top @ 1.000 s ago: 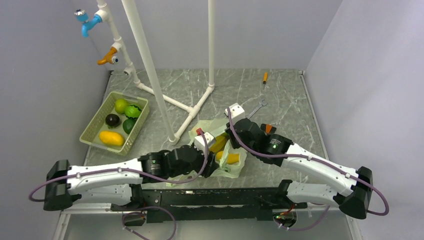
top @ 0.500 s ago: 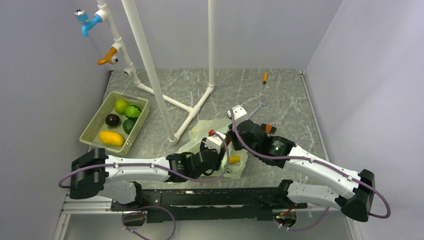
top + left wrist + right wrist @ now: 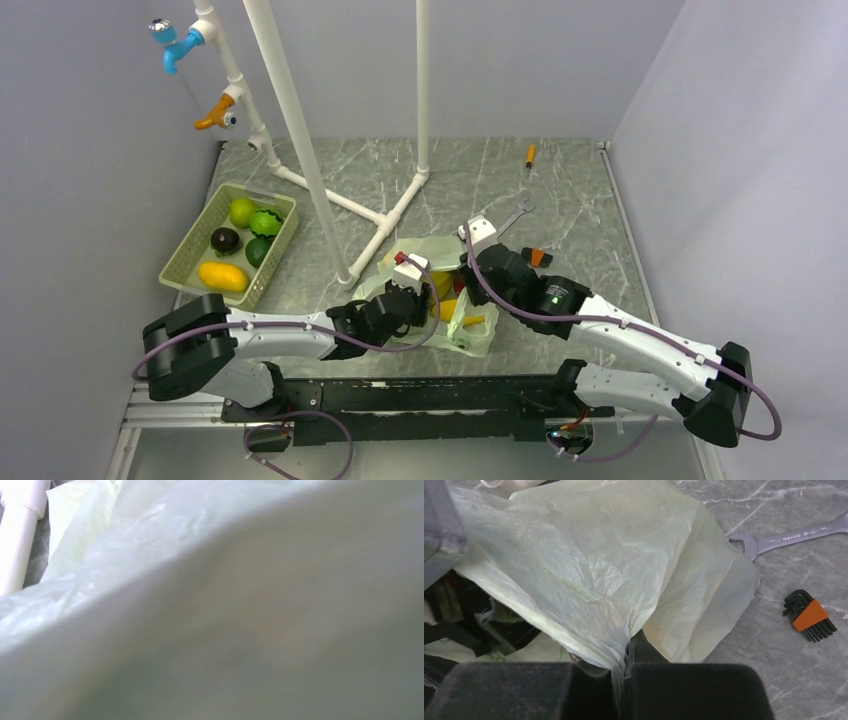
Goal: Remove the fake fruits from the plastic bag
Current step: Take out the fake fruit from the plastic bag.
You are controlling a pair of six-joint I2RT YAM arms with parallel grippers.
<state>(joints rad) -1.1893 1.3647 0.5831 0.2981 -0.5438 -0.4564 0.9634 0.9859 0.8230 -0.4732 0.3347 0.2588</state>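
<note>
The pale-green plastic bag [image 3: 478, 338] lies crumpled at the table's near middle. A yellow fruit [image 3: 446, 309] shows through its open mouth. My right gripper [image 3: 628, 647] is shut on a bunched fold of the bag [image 3: 589, 555] and holds the mouth up; it sits at the bag's right edge in the top view [image 3: 462, 272]. My left gripper [image 3: 425, 288] reaches into the bag from the left. Bag film [image 3: 150, 530] fills the left wrist view, so its fingers are hidden. Several more fruits lie in the slotted basket [image 3: 180, 262], among them a yellow one [image 3: 222, 276] and a dark one [image 3: 225, 240].
A white pipe frame [image 3: 300, 130] stands just behind the bag. A wrench [image 3: 794, 532] and an orange hex key set [image 3: 808, 615] lie to the bag's right. An orange screwdriver [image 3: 530, 155] lies at the back.
My left arm has stretched forward and down, pushing its gripper into the bag's mouth. The bag has shifted shape around it. My right gripper keeps its hold on the bag.
</note>
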